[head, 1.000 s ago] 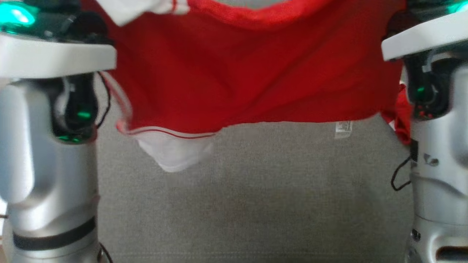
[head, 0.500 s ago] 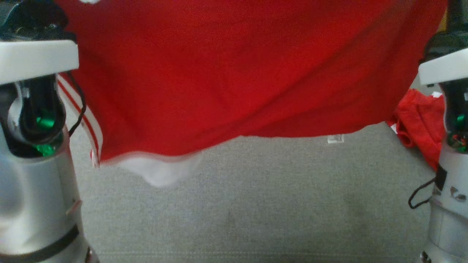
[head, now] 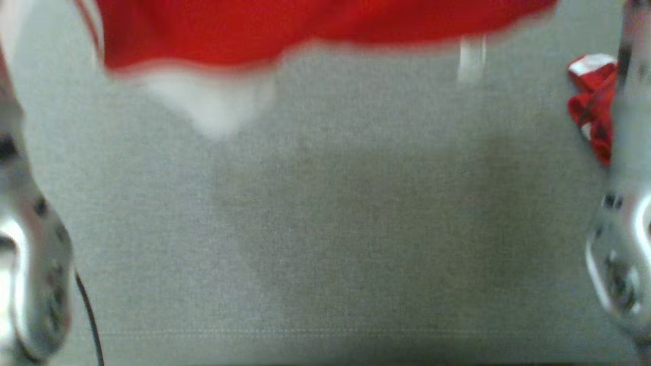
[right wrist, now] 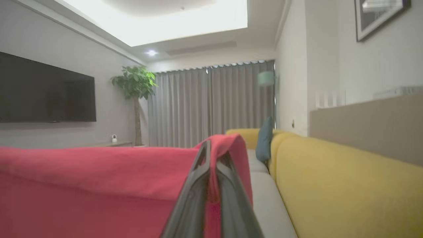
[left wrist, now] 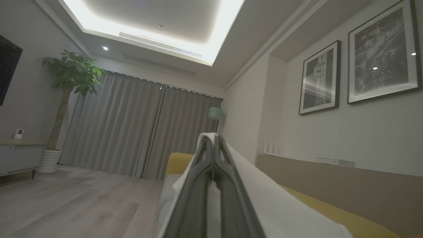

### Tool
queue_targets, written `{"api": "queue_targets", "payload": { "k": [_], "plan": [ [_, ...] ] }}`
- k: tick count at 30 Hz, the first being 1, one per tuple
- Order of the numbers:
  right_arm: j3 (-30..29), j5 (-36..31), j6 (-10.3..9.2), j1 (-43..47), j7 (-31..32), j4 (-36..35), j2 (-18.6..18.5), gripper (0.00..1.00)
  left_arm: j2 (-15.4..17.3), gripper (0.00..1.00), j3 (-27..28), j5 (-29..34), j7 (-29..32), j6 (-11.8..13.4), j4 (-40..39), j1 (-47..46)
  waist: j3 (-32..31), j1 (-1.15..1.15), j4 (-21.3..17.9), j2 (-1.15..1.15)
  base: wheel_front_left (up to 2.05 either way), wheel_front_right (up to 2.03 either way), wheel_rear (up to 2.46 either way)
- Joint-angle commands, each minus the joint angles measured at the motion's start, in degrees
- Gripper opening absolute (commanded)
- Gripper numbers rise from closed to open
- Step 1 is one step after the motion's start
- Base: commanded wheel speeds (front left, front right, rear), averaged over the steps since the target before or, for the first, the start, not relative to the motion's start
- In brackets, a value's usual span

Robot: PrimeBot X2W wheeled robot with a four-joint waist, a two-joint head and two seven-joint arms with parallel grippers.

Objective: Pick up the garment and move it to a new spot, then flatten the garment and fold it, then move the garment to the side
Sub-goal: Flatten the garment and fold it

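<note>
Left gripper and right gripper each clamp the garment, held aloft.
White cloth sits pinched between the left fingertips, red cloth between the right, spreading leftward from that gripper; beyond it, a yellow sofa, then grey curtains farthest off.

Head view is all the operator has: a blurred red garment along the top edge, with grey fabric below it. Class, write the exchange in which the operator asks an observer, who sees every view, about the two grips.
Operator: Does the left gripper have hold of the garment?
Observer: Yes. In its wrist view the left gripper is shut on a white part of the garment.
Operator: And the right one?
Observer: The right gripper is shut on a red part of it, and the cloth drapes over the fingertips.
</note>
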Motion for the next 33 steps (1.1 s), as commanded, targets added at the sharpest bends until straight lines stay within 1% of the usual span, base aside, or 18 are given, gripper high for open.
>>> {"api": "queue_targets", "payload": {
  "k": [1, 3, 6, 7, 10, 14, 18, 23, 24, 29, 33],
  "plan": [
    [1.14, -1.00, 0.22, -5.69, -3.15, 1.09, 1.06, 0.00, 3.34, 0.00, 1.71, 1.08, -2.22, -0.33, 1.30, -5.53, 4.22, -0.02, 0.10, 0.00, 0.00, 0.00, 0.00],
    [0.24, -2.08, 0.22, -10.84, -7.83, 6.77, 1.06, 0.00, 3.68, 0.00, 2.32, 1.51, -5.61, -0.12, 6.63, -10.37, 5.32, -0.02, 0.38, 0.00, 0.00, 0.00, 0.00],
    [-2.73, -4.58, 0.22, -15.93, -13.78, 14.68, 1.06, 0.00, 3.82, 0.00, 1.98, 2.23, -9.85, -0.64, 12.96, -15.34, 6.20, -0.02, 1.16, 0.00, 0.00, 0.00, 0.00],
    [-2.73, -4.58, 0.22, -15.93, -13.78, 14.68, 1.06, 0.00, 3.82, 0.00, 1.98, 2.23, -9.85, -0.64, 12.96, -15.34, 6.20, -0.02, 1.16, 0.00, 0.00, 0.00, 0.00],
    [-5.08, -5.92, 0.22, -18.52, -17.89, 20.68, 1.06, 0.00, 3.15, 0.00, 0.93, 2.05, -11.78, -1.80, 16.99, -17.65, 7.61, -0.02, 2.29, 0.00, 0.00, 0.00, 0.00],
    [-6.37, -5.71, 0.22, -18.49, -20.08, 27.04, 1.06, 0.00, 2.18, 0.00, -1.65, 1.73, -12.85, -2.96, 19.83, -15.96, 9.62, -0.02, 3.75, 0.00, 0.00, 0.00, 0.00],
    [-6.45, -1.31, 0.22, -15.40, -20.94, 32.90, 1.06, 0.00, 1.22, 0.00, -4.55, 1.32, -13.19, -3.32, 21.25, -10.61, 10.61, -0.02, 5.12, 0.00, 0.00, 0.00, 0.00],
    [-2.67, 0.81, 0.22, -9.33, -21.32, 38.00, 1.05, 0.00, 1.50, 0.00, -8.09, -0.22, -13.24, -3.37, 19.14, -0.23, 9.79, -0.02, 6.04, 0.00, 0.00, 0.00, 0.00],
    [-1.68, 1.17, 0.22, -6.74, -21.37, 39.64, 1.00, 0.00, 2.13, 0.00, -9.14, -0.89, -13.24, -3.38, 18.57, 4.30, 8.66, -0.02, 6.19, 0.00, 0.00, 0.00, 0.00],
    [2.01, 3.01, 0.22, -0.25, -21.10, 43.01, 0.03, 0.00, 4.17, 0.00, -12.90, -2.06, -13.25, -3.38, 16.97, 15.10, 4.66, -0.02, 6.49, 0.00, 0.00, 0.00, 0.00],
    [5.80, 5.43, 0.22, 4.64, -18.58, 44.62, -1.31, 0.00, 6.76, 0.00, -17.36, -2.72, -13.25, -3.39, 15.80, 22.90, 1.07, -0.02, 6.59, 0.00, 0.00, 0.00, 0.00]
  ]
}}
